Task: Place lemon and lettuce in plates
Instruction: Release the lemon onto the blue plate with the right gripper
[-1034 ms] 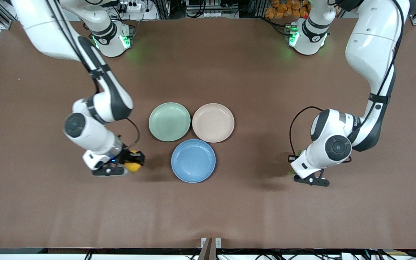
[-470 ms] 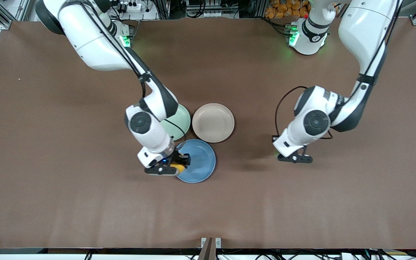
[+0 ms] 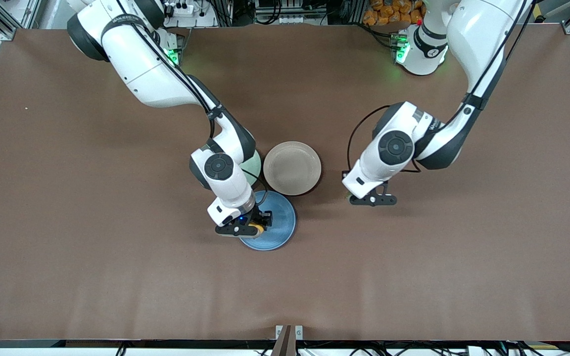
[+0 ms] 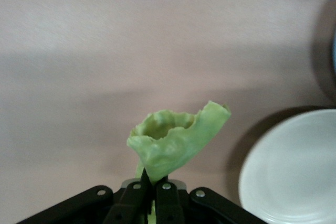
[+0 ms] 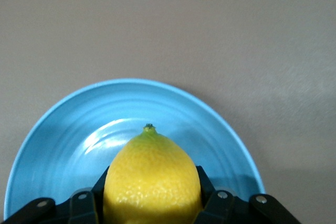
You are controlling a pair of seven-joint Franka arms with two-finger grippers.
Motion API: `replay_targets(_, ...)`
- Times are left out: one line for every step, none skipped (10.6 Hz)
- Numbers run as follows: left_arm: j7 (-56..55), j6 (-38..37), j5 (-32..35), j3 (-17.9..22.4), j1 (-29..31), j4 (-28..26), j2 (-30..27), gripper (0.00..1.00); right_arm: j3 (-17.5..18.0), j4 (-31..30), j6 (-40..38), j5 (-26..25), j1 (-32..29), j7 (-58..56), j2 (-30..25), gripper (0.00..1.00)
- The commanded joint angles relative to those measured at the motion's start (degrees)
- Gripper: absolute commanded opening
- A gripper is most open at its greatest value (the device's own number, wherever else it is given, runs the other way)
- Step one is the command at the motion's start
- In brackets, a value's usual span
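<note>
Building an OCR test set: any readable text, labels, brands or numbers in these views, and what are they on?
White upper link of the right arm: dark lettering, too small to read.
White forearm link of the left arm: dark lettering, too small to read.
No text on the yellow lemon, green lettuce leaf, or light blue round plate.

From my front view, the right arm covers most of the mint plate (image 3: 256, 167); the lettuce (image 4: 176, 142) hides under the left hand (image 3: 370, 199).
</note>
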Motion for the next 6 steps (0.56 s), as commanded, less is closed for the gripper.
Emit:
replay_targets(-5.1,0.6,-1.2,-3.4,0.0,-1.3,-0.7,0.00,0.0,2.2,-0.1,-1.7,1.2,3.0,1.3,0.74)
replay_targets(-7.4,0.6,-1.2,-5.0,-0.9,-1.3,-0.1,0.00,0.0,2.1,-0.1,-1.7,1.4,3.6,1.3,1.00)
replay_targets(-9.3,0.6,-1.2,-5.1,-2.9,-1.2,0.4,0.00,0.1,2.1,-0.1,-1.4,0.9,5.1,0.7,1.00)
replay_targets(-10.6,0.6,-1.2,-5.2,-4.1,-1.0,0.5,0.00,0.2,2.2,-0.2,-1.3,0.4,5.2,0.2,1.00)
replay_targets(-11.1,0.6,-1.8,-5.3,-4.7,-0.8,0.4,0.00,0.2,2.2,-0.3,-1.3,0.3,4.9,-0.2,1.00)
replay_targets(-11.4,0.6,-2.6,-5.3,-5.5,-0.8,0.5,0.00,0.1,2.2,-0.4,-1.3,-0.1,4.4,-1.0,1.00)
